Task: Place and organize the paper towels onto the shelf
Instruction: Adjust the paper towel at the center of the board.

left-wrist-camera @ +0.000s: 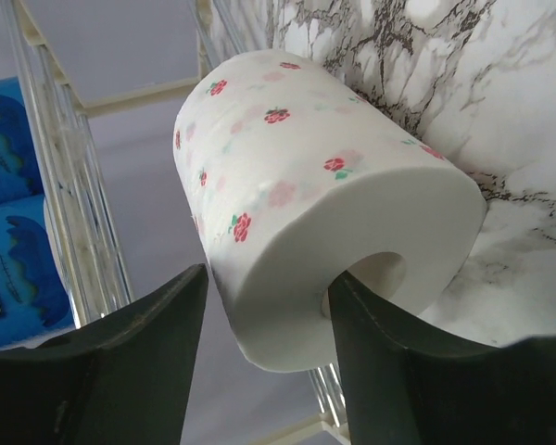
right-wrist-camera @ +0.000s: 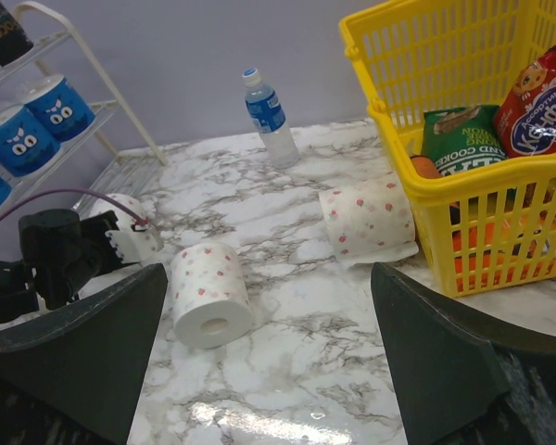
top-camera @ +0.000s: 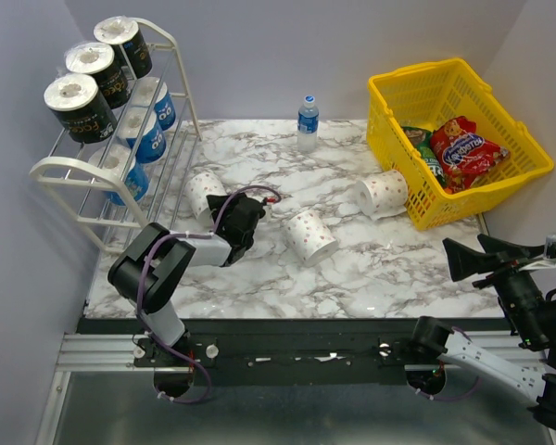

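A white paper towel roll with red flowers [left-wrist-camera: 306, 176] lies on the marble table beside the shelf [top-camera: 69, 171]. My left gripper [left-wrist-camera: 270, 275] straddles its wall: one finger sits at the core hole, while the other stands just off the outside, so the jaws are open. Two more flowered rolls lie on the table, one in the middle [top-camera: 310, 236] and one against the basket [top-camera: 383, 194]. Black rolls [top-camera: 79, 107] fill the shelf's top tier and blue rolls [top-camera: 153, 139] sit below. My right gripper [right-wrist-camera: 269, 269] hangs wide open and empty at the near right.
A yellow basket [top-camera: 417, 79] with snack bags stands at the back right. A small water bottle [top-camera: 307, 123] stands at the back middle. The shelf's thin bars [left-wrist-camera: 74, 213] run close past the left gripper.
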`<move>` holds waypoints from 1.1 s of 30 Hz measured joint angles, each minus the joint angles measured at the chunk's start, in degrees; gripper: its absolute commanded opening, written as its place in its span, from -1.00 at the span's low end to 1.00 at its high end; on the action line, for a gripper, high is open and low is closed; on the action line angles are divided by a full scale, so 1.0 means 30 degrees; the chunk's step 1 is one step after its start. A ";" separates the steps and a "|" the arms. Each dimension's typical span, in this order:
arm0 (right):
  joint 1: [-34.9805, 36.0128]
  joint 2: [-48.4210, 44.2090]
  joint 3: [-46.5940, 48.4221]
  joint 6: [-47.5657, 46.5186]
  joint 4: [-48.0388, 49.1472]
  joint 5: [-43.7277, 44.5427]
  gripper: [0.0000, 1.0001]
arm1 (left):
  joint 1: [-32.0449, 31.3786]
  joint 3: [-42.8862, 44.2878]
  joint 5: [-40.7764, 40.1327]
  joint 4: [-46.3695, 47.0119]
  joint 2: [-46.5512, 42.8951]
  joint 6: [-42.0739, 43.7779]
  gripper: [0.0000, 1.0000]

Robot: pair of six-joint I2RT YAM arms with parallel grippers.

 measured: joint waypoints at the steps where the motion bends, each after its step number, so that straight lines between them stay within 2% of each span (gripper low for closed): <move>1: 0.0000 0.0000 0.0000 0.0000 0.0000 0.0000 1.00 | 0.0022 0.0036 0.0000 0.0007 0.0095 -0.0036 0.13; 5: 0.0000 0.0000 0.0000 0.0000 0.0000 0.0000 1.00 | 0.0029 0.0175 -0.0058 -0.0189 0.0240 -0.0066 -0.06; 8: 0.0000 0.0000 0.0007 0.0007 0.0000 -0.0007 1.00 | 0.0029 0.0663 -0.0044 -0.0670 0.0299 -0.0262 -0.13; 14: 0.0000 -0.0007 0.0087 0.0087 -0.0015 -0.0007 1.00 | -0.0131 0.2164 0.0080 -0.3694 -0.0328 -0.1931 -0.27; 18: 0.0000 -0.0095 0.0342 0.0335 -0.0073 -0.0022 1.00 | -0.0867 0.4022 0.0576 -0.7293 -0.1953 -0.4051 -0.29; 22: 0.0000 -0.0146 0.0889 0.0736 -0.0393 -0.0175 1.00 | -0.1596 0.7191 0.1515 -1.1723 -0.3279 -0.7278 -0.26; 27: 0.0000 -0.0255 0.1508 0.1290 -0.0867 -0.0532 1.00 | -0.1829 1.0746 0.3978 -1.7500 -0.3636 -1.1737 -0.24; 33: 0.0000 -0.0248 0.1778 0.1690 -0.1479 -0.0984 1.00 | -0.1770 1.1074 0.7490 -2.1442 -0.4167 -1.4841 -0.17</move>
